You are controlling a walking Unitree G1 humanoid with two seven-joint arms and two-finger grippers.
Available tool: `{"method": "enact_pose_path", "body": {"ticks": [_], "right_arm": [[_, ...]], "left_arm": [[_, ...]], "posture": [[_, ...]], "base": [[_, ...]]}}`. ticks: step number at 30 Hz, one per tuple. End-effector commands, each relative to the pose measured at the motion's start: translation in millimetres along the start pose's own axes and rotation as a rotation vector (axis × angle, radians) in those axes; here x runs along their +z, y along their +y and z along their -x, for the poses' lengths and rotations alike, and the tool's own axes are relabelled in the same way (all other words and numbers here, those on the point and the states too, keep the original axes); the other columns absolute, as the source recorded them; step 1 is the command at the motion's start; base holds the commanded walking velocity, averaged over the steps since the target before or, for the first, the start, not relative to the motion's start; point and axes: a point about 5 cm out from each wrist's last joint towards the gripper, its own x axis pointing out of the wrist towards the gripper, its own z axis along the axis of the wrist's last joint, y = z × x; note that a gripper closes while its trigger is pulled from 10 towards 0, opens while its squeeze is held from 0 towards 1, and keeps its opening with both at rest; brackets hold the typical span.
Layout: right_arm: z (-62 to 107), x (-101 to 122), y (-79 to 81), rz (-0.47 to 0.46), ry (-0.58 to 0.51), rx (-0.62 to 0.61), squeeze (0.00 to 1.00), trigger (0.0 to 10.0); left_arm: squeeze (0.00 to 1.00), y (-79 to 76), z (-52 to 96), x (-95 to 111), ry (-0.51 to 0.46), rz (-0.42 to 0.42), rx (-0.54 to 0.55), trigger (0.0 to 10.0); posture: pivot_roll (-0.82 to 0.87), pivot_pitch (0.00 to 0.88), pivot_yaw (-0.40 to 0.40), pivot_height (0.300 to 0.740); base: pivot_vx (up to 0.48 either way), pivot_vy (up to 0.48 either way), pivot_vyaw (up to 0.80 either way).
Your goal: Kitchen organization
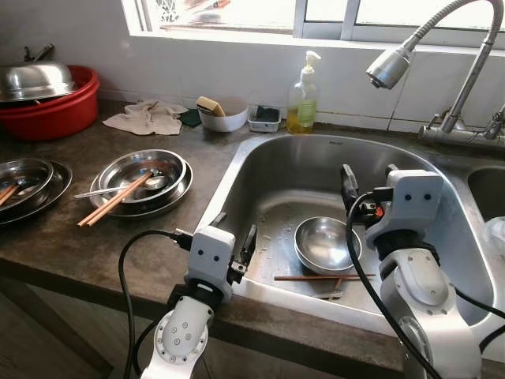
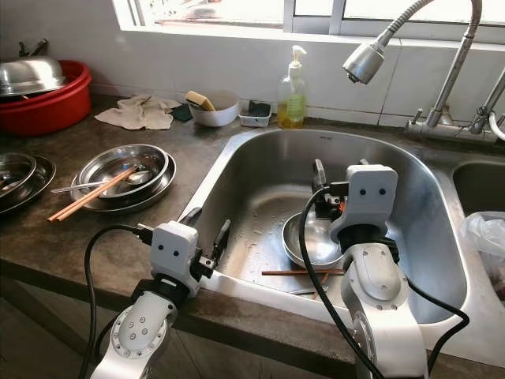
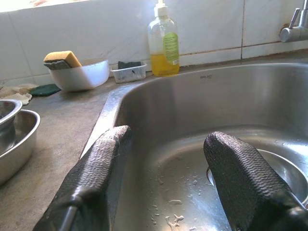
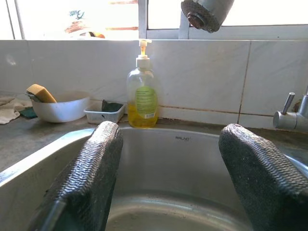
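Both my grippers, left (image 1: pixel 235 237) and right (image 1: pixel 369 183), hover jaws open at the sink: the left over its rim, the right over the basin.

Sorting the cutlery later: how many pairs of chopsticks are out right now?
3. One pair lies across the stacked steel plates by the sink, one pair rests in the bowl at the counter's far left, one pair lies in the sink. More may be hidden.

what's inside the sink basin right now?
In the sink: one steel bowl and a pair of chopsticks lying at its near edge. The right gripper hangs open above it, hiding part of the basin floor.
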Motion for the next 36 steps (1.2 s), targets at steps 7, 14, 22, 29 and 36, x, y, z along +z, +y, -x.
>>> {"method": "enact_pose_path", "body": {"ticks": [7,14,22,29,36], "right_arm": [[0.9,1.4,1.3,-0.008,-0.015,-0.004,0.00,10.0],[0.7,1.1,2.2,-0.008,-0.014,-0.002,0.00,10.0],[0.8,-0.1,3.5,-0.012,-0.009,0.000,0.00,10.0],[0.3,0.1,3.3,-0.011,-0.010,-0.002,0.00,10.0],[-0.3,0.2,3.8,-0.010,-0.010,-0.002,0.00,10.0]], "left_arm": [[0.00,1.6,1.1,4.4,-0.011,-0.006,0.003,10.0],[0.00,1.4,1.5,4.1,-0.010,-0.007,0.000,10.0],[0.00,1.3,1.7,3.6,-0.008,-0.008,-0.002,10.0],[0.00,0.9,1.2,3.6,-0.007,-0.006,-0.003,10.0],[0.00,0.7,0.8,3.1,-0.005,-0.005,-0.003,10.0]], "posture": [[0.09,0.051,0.000,0.740],[0.09,0.048,0.000,0.740],[0.09,0.050,0.003,0.740],[0.09,0.053,-0.002,0.740],[0.09,0.057,-0.003,0.740]], "base": [[-0.141,0.000,0.00],[-0.250,0.000,0.00],[-0.257,0.000,0.00],[-0.256,0.000,0.00],[-0.258,0.000,0.00]]}}
